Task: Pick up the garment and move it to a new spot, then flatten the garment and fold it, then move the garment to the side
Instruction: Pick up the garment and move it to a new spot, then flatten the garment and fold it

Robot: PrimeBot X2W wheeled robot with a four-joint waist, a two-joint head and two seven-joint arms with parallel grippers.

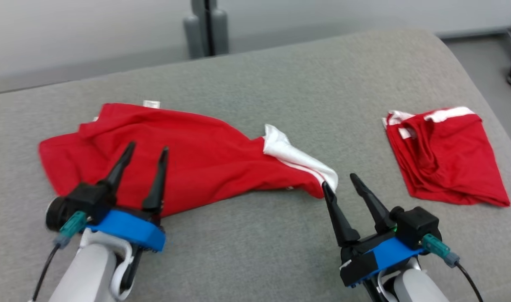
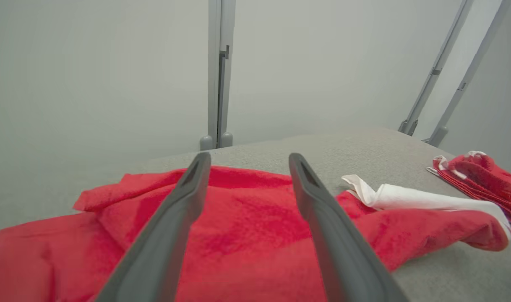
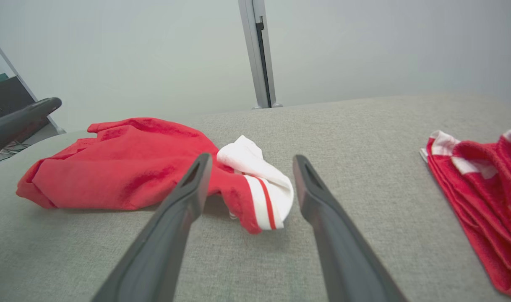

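A rumpled red garment with a white, red-striped cuff lies spread across the left and middle of the grey surface. My left gripper hovers over the garment's near left part, open, nothing between its fingers; the left wrist view shows red cloth beneath them. My right gripper stands open just in front of the white cuff, its left fingertip close to the cuff's edge. In the right wrist view the cuff sits between the spread fingers, a little ahead of them.
A second red garment with white trim lies folded at the right of the surface, also seen in the right wrist view. A grey post rises behind the far edge. The floor drops away at the right.
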